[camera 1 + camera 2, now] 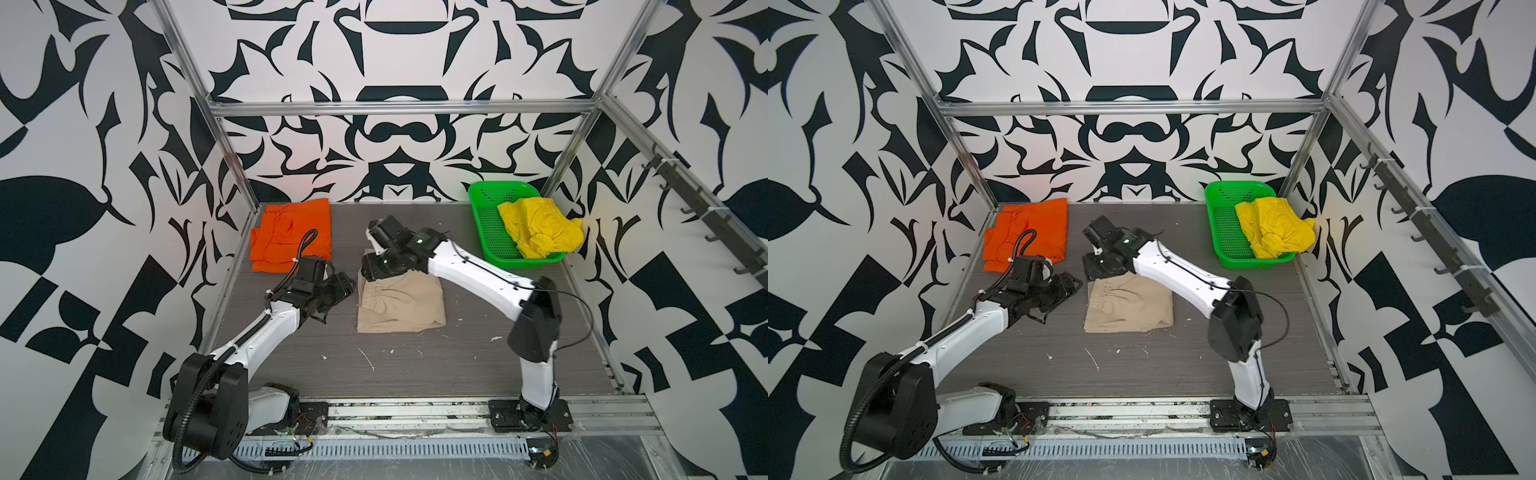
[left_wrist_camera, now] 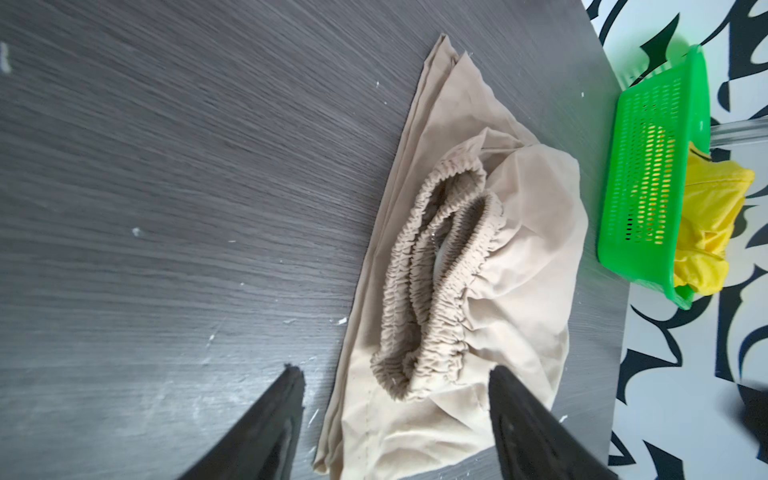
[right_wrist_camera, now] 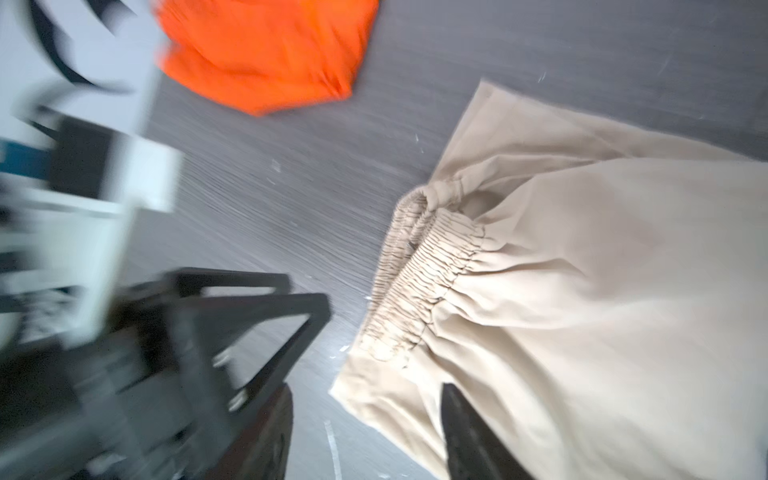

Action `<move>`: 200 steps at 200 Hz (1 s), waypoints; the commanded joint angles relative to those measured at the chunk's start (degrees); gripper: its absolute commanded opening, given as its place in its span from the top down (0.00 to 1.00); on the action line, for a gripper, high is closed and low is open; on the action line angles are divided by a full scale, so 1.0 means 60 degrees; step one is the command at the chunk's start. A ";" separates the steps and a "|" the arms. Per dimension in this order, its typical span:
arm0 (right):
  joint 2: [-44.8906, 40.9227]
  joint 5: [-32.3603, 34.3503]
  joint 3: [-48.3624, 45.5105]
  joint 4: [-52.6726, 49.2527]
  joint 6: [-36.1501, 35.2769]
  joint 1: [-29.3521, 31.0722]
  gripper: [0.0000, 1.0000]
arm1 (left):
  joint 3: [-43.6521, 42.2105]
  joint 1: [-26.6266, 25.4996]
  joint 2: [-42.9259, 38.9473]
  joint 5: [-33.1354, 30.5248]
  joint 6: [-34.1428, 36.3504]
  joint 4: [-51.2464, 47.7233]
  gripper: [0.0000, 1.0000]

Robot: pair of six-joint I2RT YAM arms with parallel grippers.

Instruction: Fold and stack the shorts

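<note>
My left pincer (image 2: 397, 374) and right pincer (image 3: 365, 390) are both spread and empty over the folded beige shorts (image 1: 401, 303) mid-bench (image 1: 415, 365). The puffy waistband (image 2: 436, 282) could spring the fold open or snag a finger.

The dark grey wood-grain table (image 1: 415, 365) is carrying three items directly. The orange shorts (image 1: 291, 232) are lying flattened at the far left corner. The beige shorts (image 1: 401, 307) are lying folded near the centre. The green basket (image 1: 490, 232) is standing at the far right corner. Small white scraps (image 1: 366, 359) are lying scattered across the near half.
</note>
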 commanded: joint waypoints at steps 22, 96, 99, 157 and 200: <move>0.0288 -0.1181 -0.1629 0.1838 0.0651 -0.0837 0.51 | -0.0103 0.0058 0.0980 0.0891 -0.0337 0.0706 0.23; 0.2221 -0.1655 -0.2018 0.2500 0.1148 -0.1182 0.64 | -0.0817 0.0368 0.2379 0.1890 -0.1546 0.2977 0.21; 0.2259 -0.1645 -0.2075 0.2500 0.1163 -0.1215 0.65 | -0.0865 0.0388 0.2449 0.1956 -0.1603 0.3101 0.21; 0.2305 -0.1745 -0.2938 0.2586 0.1287 -0.1417 0.70 | -0.1119 0.0446 0.3900 0.2601 -0.2183 0.4664 0.22; 0.2280 -0.1959 -0.3155 0.2877 0.1452 -0.1461 0.71 | -0.1164 0.0382 0.4923 0.2859 -0.2394 0.5530 0.22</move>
